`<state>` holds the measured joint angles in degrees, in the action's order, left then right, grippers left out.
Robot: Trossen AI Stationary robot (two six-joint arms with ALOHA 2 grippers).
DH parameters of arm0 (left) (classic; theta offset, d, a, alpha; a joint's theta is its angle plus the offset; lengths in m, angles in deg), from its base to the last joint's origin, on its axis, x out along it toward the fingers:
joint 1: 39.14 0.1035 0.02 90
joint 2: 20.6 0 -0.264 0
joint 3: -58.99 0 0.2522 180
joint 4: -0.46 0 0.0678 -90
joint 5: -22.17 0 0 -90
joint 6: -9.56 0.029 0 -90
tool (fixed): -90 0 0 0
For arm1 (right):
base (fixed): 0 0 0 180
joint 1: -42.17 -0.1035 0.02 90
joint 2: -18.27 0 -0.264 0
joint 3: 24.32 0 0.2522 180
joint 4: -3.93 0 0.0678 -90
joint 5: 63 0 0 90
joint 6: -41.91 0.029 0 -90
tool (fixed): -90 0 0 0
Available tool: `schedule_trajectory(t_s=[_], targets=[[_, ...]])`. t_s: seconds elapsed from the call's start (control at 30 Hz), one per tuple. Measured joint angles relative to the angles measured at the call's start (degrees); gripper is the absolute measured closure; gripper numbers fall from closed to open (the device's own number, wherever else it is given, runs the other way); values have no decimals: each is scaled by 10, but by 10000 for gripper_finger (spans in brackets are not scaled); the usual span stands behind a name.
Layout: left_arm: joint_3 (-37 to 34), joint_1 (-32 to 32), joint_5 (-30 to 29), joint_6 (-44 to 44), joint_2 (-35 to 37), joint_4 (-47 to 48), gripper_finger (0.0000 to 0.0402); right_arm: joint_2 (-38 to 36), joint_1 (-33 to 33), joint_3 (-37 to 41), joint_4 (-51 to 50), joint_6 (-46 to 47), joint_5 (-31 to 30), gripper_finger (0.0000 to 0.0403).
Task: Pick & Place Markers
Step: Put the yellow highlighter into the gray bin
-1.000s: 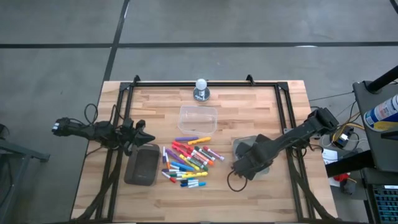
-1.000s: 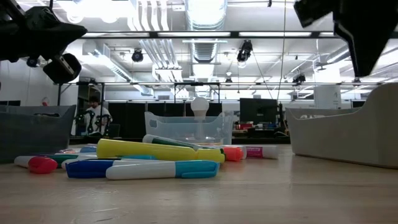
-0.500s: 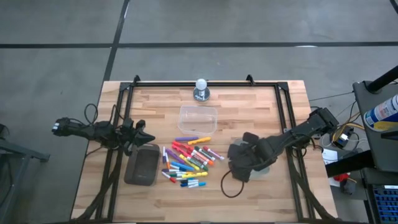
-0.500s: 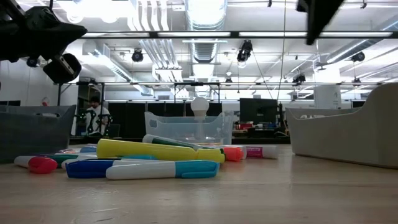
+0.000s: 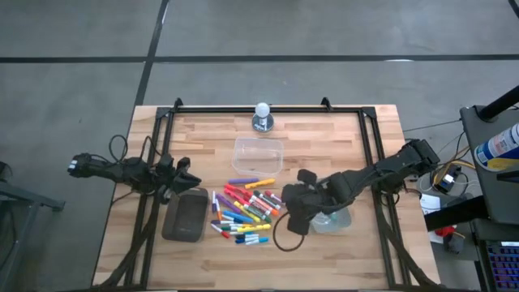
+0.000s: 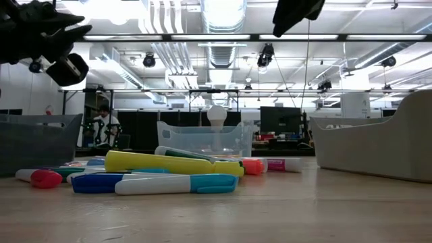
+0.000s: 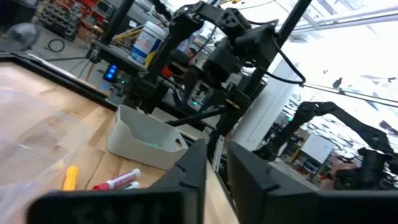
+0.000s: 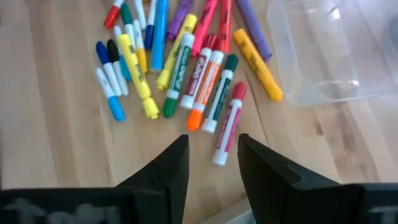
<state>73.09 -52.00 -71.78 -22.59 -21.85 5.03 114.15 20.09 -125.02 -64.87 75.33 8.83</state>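
Note:
The markers lie in a loose many-coloured pile on the wooden table's middle, flat on their sides. My right gripper hangs in the air just right of the pile, slanting down at it. Its fingers stand open with nothing between them. It shows only at the top edge of the low view. My left gripper waits at the table's left edge, pointing level across the table. A narrow gap shows between its fingers, and they hold nothing.
A dark grey tray lies left of the pile. A clear tub stands behind it. A pale tub sits under my right arm. A bulb-shaped stand is at the far edge. Black frame rails run along both table sides.
My right gripper has moved from above the pale tub toward the table's left, to the markers' right edge. It has risen and turned at the wrist on the way. The markers have not moved.

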Motion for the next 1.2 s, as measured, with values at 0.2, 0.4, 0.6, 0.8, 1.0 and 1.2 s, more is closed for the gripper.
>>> schedule_trajectory(t_s=[0.2,0.4,0.6,0.8,1.0,1.2], targets=[[0,0,15,-20,-14,11,287,0,21,0,14,-33,0,275],[0,0,16,-20,-19,-1,284,0,21,3,72,-91,1,275],[0,0,16,-14,-19,-8,284,0,28,7,122,-193,1,275],[0,-1,16,-13,-19,-10,284,0,34,25,169,-281,2,275],[0,0,16,-8,-19,-44,284,0,45,55,224,-329,2,275],[0,0,16,-8,-19,-82,284,11,63,84,272,-345,0,275]])
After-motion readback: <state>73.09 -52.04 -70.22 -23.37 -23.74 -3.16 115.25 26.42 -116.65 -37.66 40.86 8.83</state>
